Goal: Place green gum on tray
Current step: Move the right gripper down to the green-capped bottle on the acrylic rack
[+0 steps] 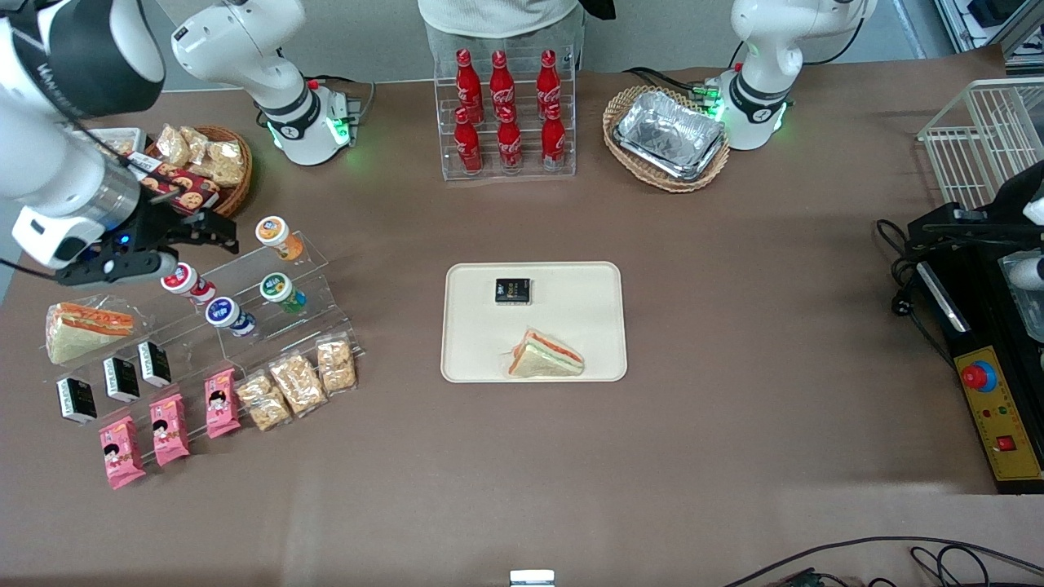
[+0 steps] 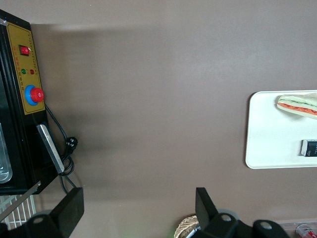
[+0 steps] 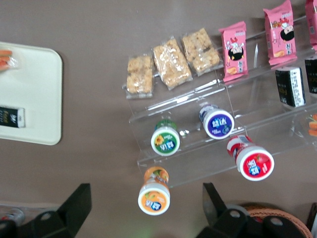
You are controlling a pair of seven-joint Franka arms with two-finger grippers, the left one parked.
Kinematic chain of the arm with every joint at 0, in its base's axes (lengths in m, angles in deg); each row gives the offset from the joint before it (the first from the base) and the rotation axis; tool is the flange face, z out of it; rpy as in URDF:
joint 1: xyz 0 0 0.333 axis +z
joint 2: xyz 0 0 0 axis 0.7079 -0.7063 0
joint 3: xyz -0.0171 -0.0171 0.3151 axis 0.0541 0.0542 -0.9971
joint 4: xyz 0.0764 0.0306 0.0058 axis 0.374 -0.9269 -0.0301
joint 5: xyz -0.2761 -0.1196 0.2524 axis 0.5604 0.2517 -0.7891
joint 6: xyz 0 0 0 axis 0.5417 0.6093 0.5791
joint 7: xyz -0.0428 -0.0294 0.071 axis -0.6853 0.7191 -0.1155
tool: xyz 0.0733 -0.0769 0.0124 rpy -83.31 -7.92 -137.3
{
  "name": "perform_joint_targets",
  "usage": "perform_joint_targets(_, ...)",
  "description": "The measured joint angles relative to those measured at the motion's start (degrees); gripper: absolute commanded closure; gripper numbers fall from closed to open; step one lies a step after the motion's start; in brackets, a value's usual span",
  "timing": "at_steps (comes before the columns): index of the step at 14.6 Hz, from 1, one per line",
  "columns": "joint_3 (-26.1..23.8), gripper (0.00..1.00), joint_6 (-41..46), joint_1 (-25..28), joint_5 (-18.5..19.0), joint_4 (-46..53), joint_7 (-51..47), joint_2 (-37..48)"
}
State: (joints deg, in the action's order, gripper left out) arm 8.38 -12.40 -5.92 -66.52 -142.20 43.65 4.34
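Front view, gripper: I see my gripper (image 1: 214,231) hanging above the working arm's end of the worktop (image 1: 522,456), over the upper steps of the clear stepped rack (image 1: 245,310); its fingers (image 1: 222,225) stand apart with nothing between them.
Front view, green gum: the green gum (image 1: 281,292) sits on a middle step of the rack, nearer the front camera than the fingers and clear of them.
Front view, neighbours: an orange gum (image 1: 277,236) stands just beside the fingertips, a red gum (image 1: 186,283) lies under the gripper body, and a blue gum (image 1: 228,316) sits beside the green one.
Front view, tray: the tray (image 1: 473,359) lies flat mid-worktop, well apart from the fingers, holding a wrapped sandwich (image 1: 545,356) and a small black packet (image 1: 512,291).
Left wrist view, tray: only one end of the tray (image 2: 267,148) shows, with the sandwich (image 2: 297,104) near its edge.
Right wrist view, fingers: the two fingers (image 3: 79,201) are spread wide, and the orange gum (image 3: 154,194) lies in the gap between them, untouched.
Right wrist view, green gum: the green gum (image 3: 165,138) lies on the rack one step past the orange one, farther from the fingertips, beside the blue gum (image 3: 218,122).
Right wrist view, rest: the red gum (image 3: 252,159) is near one finger; cereal bars (image 3: 171,63) and pink snack packs (image 3: 235,49) fill the lower steps.
Right wrist view, tray: a corner of the tray (image 3: 39,99) shows, well apart from the rack.
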Motion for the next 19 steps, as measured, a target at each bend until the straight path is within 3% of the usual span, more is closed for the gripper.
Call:
perform_joint_targets(6, -0.9, 0.0, -4.18, -0.47, 2.03, -8.23, -1.45, 6.51)
perform_joint_targets(10, -0.71, 0.0, -13.52, -1.57, 2.06, -15.18, -1.56, 6.49)
perform_joint_targets(19, -0.71, 0.0, -28.24, -1.92, 2.2, -23.4, -1.58, -3.24)
